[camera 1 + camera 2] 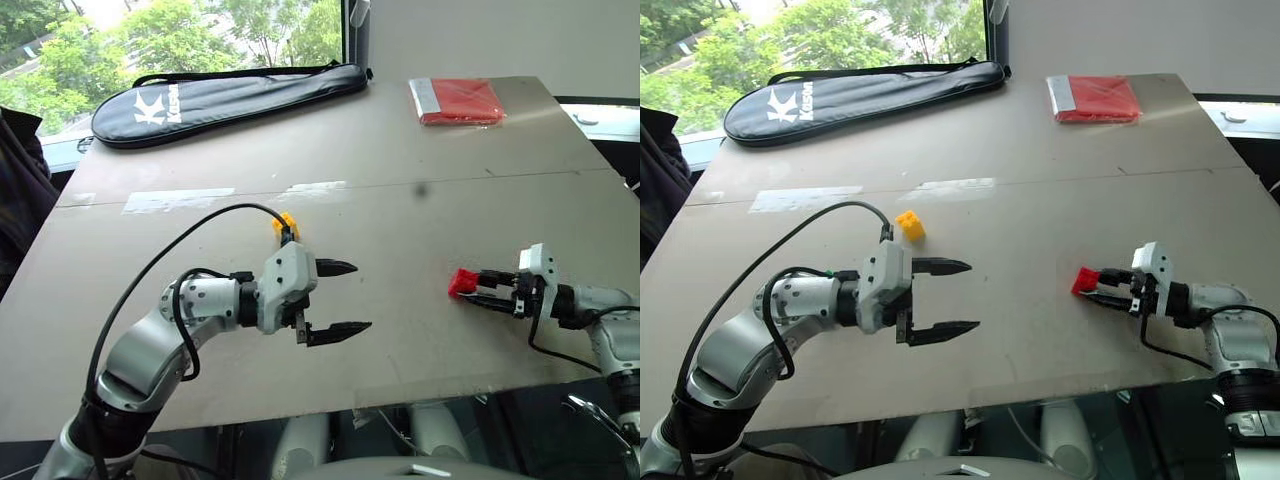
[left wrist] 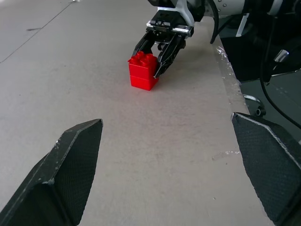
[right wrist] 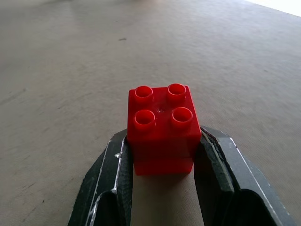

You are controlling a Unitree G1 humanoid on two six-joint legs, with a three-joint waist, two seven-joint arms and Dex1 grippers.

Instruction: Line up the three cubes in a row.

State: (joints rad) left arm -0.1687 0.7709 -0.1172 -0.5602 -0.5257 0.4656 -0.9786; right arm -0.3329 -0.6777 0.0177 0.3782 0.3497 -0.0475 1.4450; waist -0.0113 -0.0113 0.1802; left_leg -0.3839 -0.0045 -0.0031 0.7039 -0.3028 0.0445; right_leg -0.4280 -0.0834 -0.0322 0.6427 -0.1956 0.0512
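Flanking the table [image 1: 1060,150] – racket bag [image 1: 865,95], red packet [image 1: 1095,98] (far edge)

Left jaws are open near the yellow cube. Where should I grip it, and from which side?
Grip the yellow cube across two opposite flat side walls, below the studs. It sits upright on the table, clear all round, just beyond the open left gripper. I'd probably come from above, or level from the near side.

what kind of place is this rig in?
Probably an indoor lab or office test space: a plain grey table stands by a window with trees outside, a black racket bag and red packet lying at its far edge.
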